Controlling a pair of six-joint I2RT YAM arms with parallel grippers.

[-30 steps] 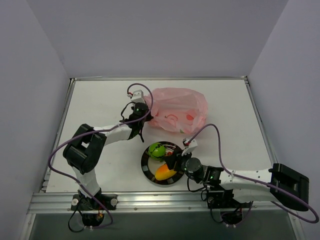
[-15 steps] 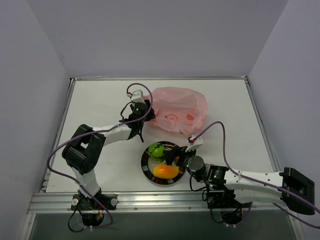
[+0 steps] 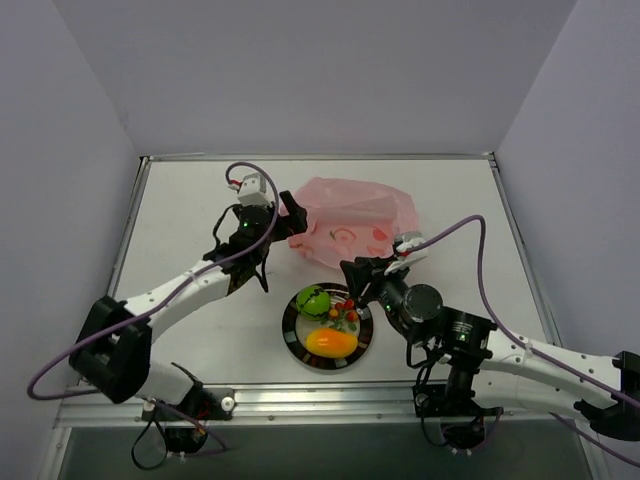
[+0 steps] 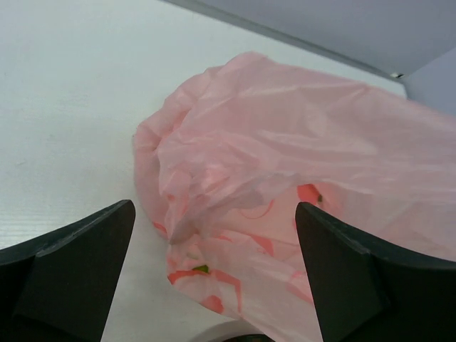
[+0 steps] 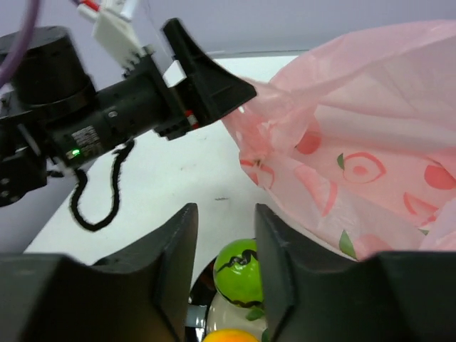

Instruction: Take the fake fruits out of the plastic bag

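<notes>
The plastic bag (image 3: 355,215) lies crumpled and pink at the back middle of the table, and also fills the left wrist view (image 4: 299,142). The fake fruits lie on a dark-rimmed plate (image 3: 290,326): a round green fruit (image 3: 313,299), an orange-yellow mango-like fruit (image 3: 331,343) and a red-orange berry cluster (image 3: 347,312). My left gripper (image 3: 288,225) is wide open at the bag's left end, the wrinkled edge lying loose between its jaws (image 4: 214,214). My right gripper (image 3: 352,282) hovers above the plate's far rim, a narrow gap between its jaws, holding nothing; the green fruit (image 5: 239,271) shows below that gap.
Grey walls enclose the white table on three sides. A metal rail (image 3: 330,400) runs along the near edge by the arm bases. Purple cables (image 3: 460,235) loop over both arms. In the right wrist view the left gripper's black finger (image 5: 206,78) touches the bag's end (image 5: 342,128).
My left gripper went from shut to wide open, and its arm swung left and stretched out. My right gripper lifted off the plate towards the bag, uncovering the berry cluster.
</notes>
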